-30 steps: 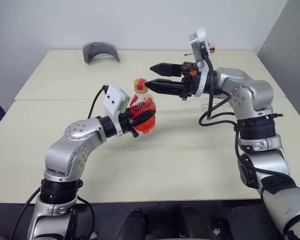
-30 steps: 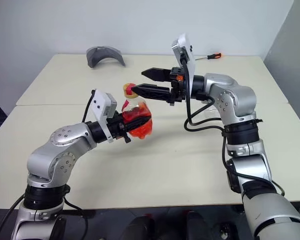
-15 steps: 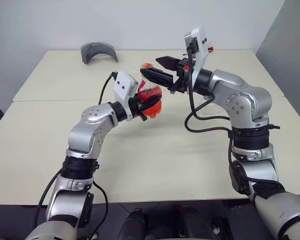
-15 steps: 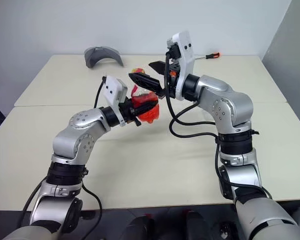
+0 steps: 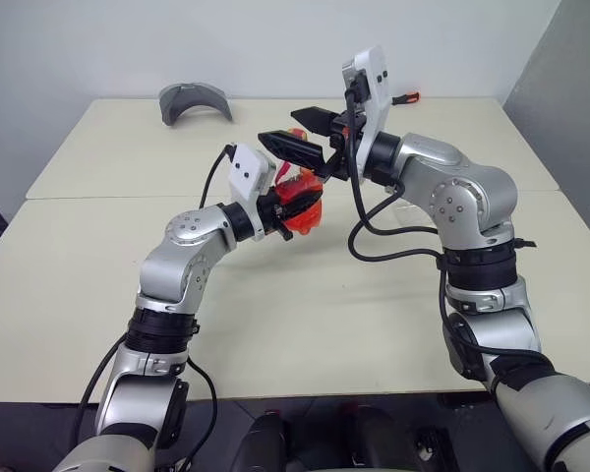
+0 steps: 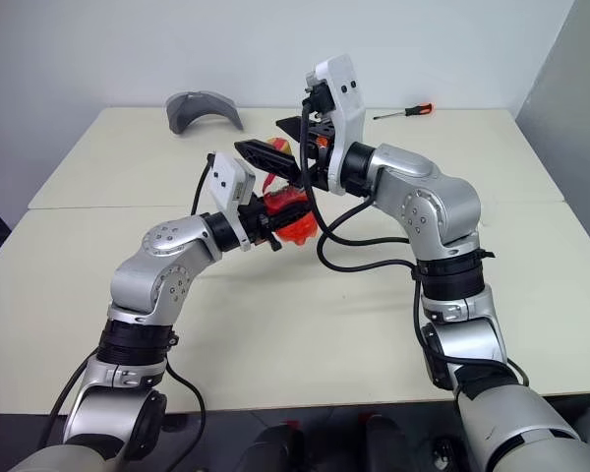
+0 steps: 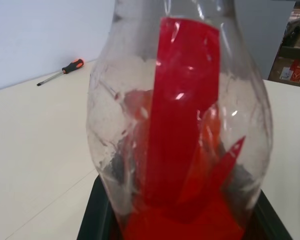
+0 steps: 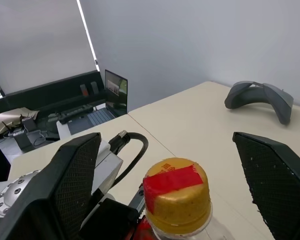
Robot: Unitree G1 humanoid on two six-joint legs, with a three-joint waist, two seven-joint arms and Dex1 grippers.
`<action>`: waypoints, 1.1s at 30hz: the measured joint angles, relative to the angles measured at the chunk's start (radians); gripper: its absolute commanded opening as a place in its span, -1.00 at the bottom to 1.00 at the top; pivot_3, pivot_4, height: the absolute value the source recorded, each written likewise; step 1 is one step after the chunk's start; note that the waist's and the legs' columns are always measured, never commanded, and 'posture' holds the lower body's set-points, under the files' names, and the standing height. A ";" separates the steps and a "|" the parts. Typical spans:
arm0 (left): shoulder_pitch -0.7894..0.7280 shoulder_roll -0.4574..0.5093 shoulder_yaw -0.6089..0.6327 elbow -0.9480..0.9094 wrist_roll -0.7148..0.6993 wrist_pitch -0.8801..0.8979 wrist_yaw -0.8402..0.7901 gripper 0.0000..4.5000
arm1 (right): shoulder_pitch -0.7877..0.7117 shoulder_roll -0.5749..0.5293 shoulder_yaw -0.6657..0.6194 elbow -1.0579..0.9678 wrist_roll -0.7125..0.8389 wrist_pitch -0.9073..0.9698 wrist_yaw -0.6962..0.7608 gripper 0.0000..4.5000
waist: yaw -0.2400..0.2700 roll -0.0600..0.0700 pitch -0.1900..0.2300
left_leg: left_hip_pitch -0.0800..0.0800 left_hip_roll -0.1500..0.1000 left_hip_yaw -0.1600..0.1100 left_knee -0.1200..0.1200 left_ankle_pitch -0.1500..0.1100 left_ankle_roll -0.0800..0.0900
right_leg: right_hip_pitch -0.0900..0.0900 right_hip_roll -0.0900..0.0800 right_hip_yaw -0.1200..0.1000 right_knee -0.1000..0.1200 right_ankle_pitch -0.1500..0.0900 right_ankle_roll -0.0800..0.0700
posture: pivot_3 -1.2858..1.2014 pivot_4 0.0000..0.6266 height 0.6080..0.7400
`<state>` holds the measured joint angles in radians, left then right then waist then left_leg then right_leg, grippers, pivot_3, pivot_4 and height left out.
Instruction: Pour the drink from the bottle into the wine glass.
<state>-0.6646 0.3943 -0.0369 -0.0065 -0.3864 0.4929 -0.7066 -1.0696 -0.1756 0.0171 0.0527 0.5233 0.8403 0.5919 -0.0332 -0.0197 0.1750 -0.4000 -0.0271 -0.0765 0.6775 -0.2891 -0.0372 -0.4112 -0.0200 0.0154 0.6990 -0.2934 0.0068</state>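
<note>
My left gripper [image 5: 287,208] is shut on the body of the bottle [image 5: 301,200] and holds it above the table. The bottle is clear, with the red drink [image 7: 190,227] low in it and a red strip up its side. The gold cap [image 8: 176,200] carries a red sticker. My right gripper [image 8: 165,137] is open, with one finger on each side of the cap and neither touching it. In the left eye view the right gripper [image 5: 283,128] sits just above the bottle's top. The wine glass is hidden behind my right arm.
A grey curved piece [image 5: 195,101] lies at the table's far left. An orange-handled screwdriver [image 6: 403,111] lies near the far edge, right of centre. The beige table [image 5: 305,324] has a seam across it. Beyond the table stands a desk with a laptop [image 8: 107,97].
My left arm has carried the bottle up and away from me towards the right gripper. The right gripper has swung left, so its open fingers now straddle the cap.
</note>
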 measured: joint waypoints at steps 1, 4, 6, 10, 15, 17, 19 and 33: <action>0.000 0.000 0.001 0.000 0.000 0.000 0.000 -0.48 | 0.000 0.000 0.002 0.003 0.000 -0.002 0.000 0.83 | 0.000 0.000 0.000 | 0.000 0.000 0.000 0.000 0.000 0.000 | 0.000 0.000 0.000 0.000 0.000 0.000 | 0.03 -0.52 1.00; 0.000 0.000 0.002 0.000 0.000 0.000 0.001 -0.48 | 0.000 -0.002 0.006 0.017 -0.007 -0.018 0.002 0.57 | 0.000 0.000 0.000 | 0.000 0.000 0.000 0.000 0.000 0.000 | 0.000 0.000 0.000 0.000 0.000 0.000 | 0.03 -0.52 1.00; 0.000 0.000 0.002 0.000 0.000 0.000 0.003 -0.48 | 0.000 -0.005 0.006 0.024 -0.013 -0.029 0.009 0.37 | 0.000 0.000 0.000 | 0.000 0.000 0.000 0.000 0.000 0.000 | 0.000 0.000 0.000 0.000 0.000 0.000 | 0.03 -0.52 1.00; -0.001 -0.001 0.002 0.002 0.004 0.000 0.009 -0.48 | 0.000 -0.012 0.011 0.036 -0.020 -0.041 0.028 -0.27 | 0.000 0.000 0.000 | 0.000 0.000 0.000 0.000 0.000 0.000 | 0.000 0.000 0.000 0.000 0.000 0.000 | 0.03 -0.52 1.00; -0.003 -0.001 0.002 0.004 0.005 0.000 0.015 -0.49 | -0.002 -0.014 0.015 0.038 -0.028 -0.048 0.043 -0.44 | 0.000 0.000 0.000 | 0.000 0.000 0.000 0.000 0.000 0.000 | 0.000 0.000 0.000 0.000 0.000 0.000 | 0.03 -0.52 1.00; -0.003 -0.001 0.002 0.003 0.004 0.002 0.016 -0.49 | -0.005 -0.016 0.015 0.043 -0.029 -0.050 0.054 -0.44 | 0.000 0.000 0.000 | 0.000 0.000 0.000 0.000 0.000 0.000 | 0.000 0.000 0.000 0.000 0.000 0.000 | 0.03 -0.52 1.00; -0.003 -0.001 0.002 -0.005 0.002 0.010 0.016 -0.49 | -0.012 -0.021 0.015 0.056 -0.029 -0.054 0.072 -0.44 | 0.000 0.000 0.000 | 0.000 0.000 0.000 0.000 0.000 0.000 | 0.000 0.000 0.000 0.000 0.000 0.000 | 0.03 -0.52 1.00; 0.195 0.195 0.085 -0.423 -0.193 0.270 -0.033 -0.49 | -0.117 -0.054 0.092 0.298 0.003 -0.192 0.652 -0.44 | -0.016 0.000 0.000 | 0.000 0.000 -0.001 0.000 0.000 0.001 | 0.001 0.000 -0.001 0.000 0.000 0.000 | 0.03 -0.52 1.00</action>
<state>-0.4694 0.5890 0.0480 -0.4297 -0.5791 0.7626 -0.7400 -1.1862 -0.2295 0.1095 0.3511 0.5267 0.6483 1.2442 -0.0492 -0.0197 0.1751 -0.3997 -0.0269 -0.0772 0.6771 -0.2896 -0.0363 -0.4105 -0.0199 0.0149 0.6985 -0.2934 0.0068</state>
